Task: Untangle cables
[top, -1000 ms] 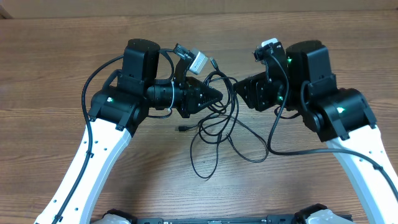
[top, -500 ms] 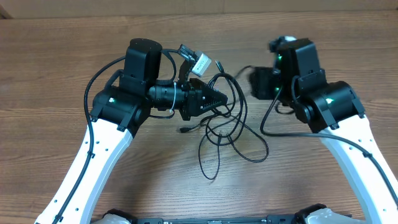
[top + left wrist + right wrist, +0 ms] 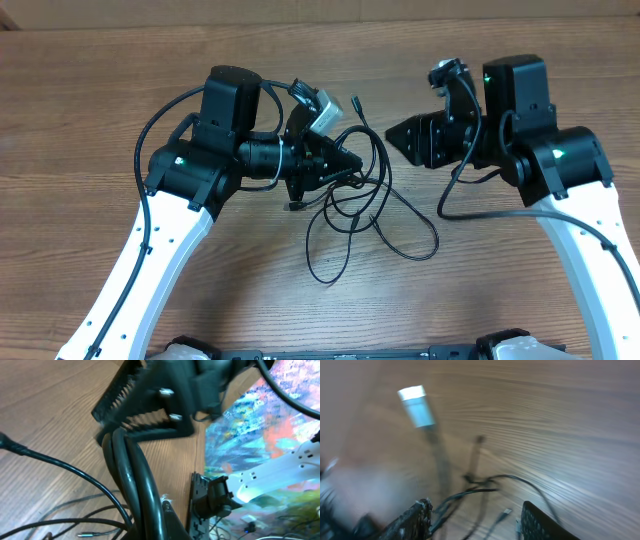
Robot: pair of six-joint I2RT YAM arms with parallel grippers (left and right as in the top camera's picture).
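The cables (image 3: pixel 352 195) are thin black cords in a loose tangle on the wooden table between the two arms. One loop trails toward the front. My left gripper (image 3: pixel 345 160) points right and is shut on strands at the top of the tangle. In the left wrist view these strands (image 3: pixel 131 477) run thick and close past its tip (image 3: pixel 172 521). A silver plug (image 3: pixel 322 103) sticks up just behind the left gripper; the right wrist view shows this plug (image 3: pixel 415 404) blurred. My right gripper (image 3: pixel 398 132) hangs open to the right of the tangle, touching nothing. Cable strands (image 3: pixel 470 491) lie beyond its fingertips (image 3: pixel 412 520).
The wooden table (image 3: pixel 90 90) stretches all round the arms. A thicker black wire (image 3: pixel 445 195) fixed to the right arm loops down beside the tangle. A small plug tip (image 3: pixel 293 207) lies on the wood below the left gripper.
The right arm turned a little but ended in about the same place, its gripper staying open. The left gripper kept its hold, and the loose loops shifted a little on the table.
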